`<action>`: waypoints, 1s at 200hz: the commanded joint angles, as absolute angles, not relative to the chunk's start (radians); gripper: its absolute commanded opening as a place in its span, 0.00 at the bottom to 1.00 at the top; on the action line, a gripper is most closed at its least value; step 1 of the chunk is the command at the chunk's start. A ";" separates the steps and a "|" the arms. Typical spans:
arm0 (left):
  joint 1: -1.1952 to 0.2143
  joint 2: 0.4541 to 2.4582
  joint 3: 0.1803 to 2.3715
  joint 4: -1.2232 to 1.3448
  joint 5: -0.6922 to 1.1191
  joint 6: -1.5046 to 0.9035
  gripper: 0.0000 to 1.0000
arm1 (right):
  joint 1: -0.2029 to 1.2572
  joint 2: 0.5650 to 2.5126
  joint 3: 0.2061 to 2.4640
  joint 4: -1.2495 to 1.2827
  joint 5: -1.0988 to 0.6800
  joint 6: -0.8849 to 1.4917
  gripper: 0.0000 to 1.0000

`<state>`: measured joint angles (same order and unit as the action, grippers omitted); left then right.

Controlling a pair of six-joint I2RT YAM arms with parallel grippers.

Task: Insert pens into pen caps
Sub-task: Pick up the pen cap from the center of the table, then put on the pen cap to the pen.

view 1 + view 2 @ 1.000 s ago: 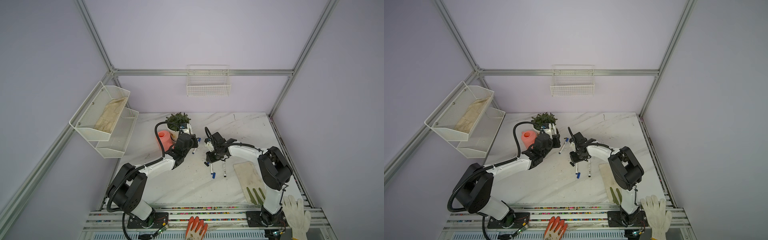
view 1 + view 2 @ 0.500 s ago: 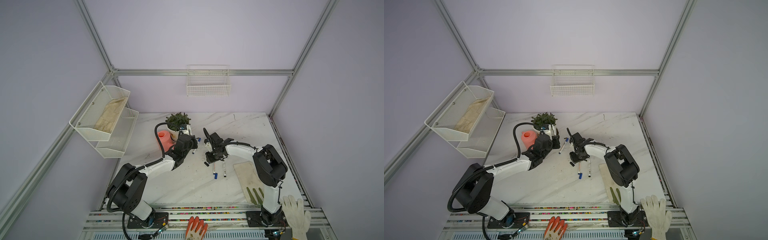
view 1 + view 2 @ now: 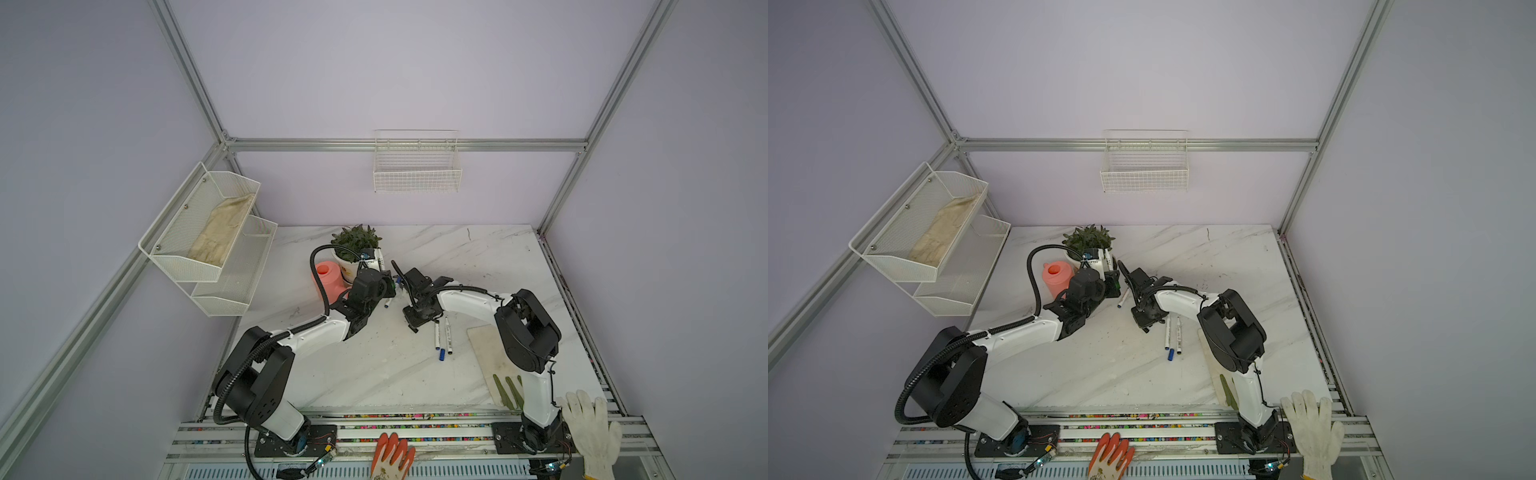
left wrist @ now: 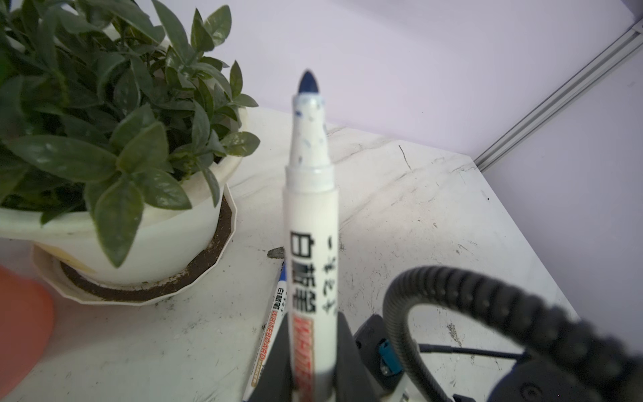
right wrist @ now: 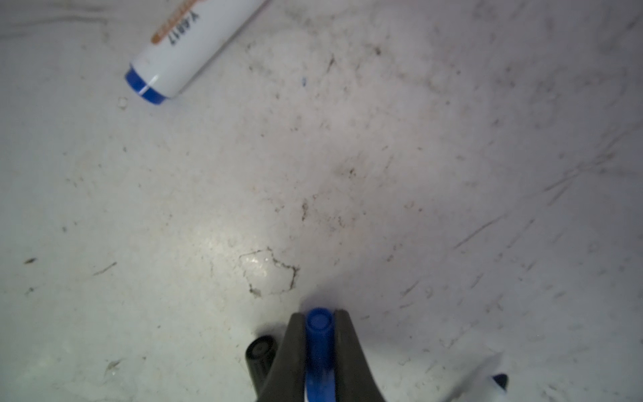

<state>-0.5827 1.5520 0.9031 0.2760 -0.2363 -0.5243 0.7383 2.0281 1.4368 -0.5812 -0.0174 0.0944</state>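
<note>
My left gripper (image 4: 313,362) is closed tight on a pen (image 4: 310,209). Its bare blue tip sticks out far past the fingers. My right gripper (image 5: 319,315) squeezes a blue cap (image 5: 318,348) between its fingers. A black cap (image 5: 260,351) lies just beside those fingers. A second pen (image 5: 181,48) lies on the table (image 5: 382,174), well ahead of them.

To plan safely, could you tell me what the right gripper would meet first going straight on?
Most likely bare table; the right gripper, shut on the blue cap, points at it, and the blue-ended pen lies off that line.
</note>
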 commanded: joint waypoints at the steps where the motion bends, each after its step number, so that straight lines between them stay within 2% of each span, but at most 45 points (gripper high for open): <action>1: -0.581 1.523 0.866 0.330 -0.191 -0.474 0.00 | 0.743 2.037 1.451 -0.610 0.026 0.088 0.06; 29: -0.581 1.526 0.866 0.349 -0.091 -0.444 0.00 | 0.691 1.926 1.448 -0.526 -0.016 0.096 0.03; 65: -0.587 1.536 0.861 0.383 0.074 -0.420 0.00 | 0.504 1.686 1.297 -0.211 -0.307 0.241 0.02; 95: -0.611 1.548 0.862 0.399 0.175 -0.384 0.00 | 0.444 1.555 1.183 0.061 -0.446 0.352 0.02; 149: -0.656 1.573 0.863 0.397 0.164 -0.351 0.00 | 0.439 1.482 1.111 0.277 -0.542 0.433 0.02; 200: -0.673 1.589 0.871 0.397 0.165 -0.336 0.00 | 0.439 1.486 1.116 0.288 -0.541 0.424 0.02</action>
<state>-0.6678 1.5906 0.9005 0.3511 0.1524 -0.3683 0.4381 1.4982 1.1080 0.2276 -0.5209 0.4141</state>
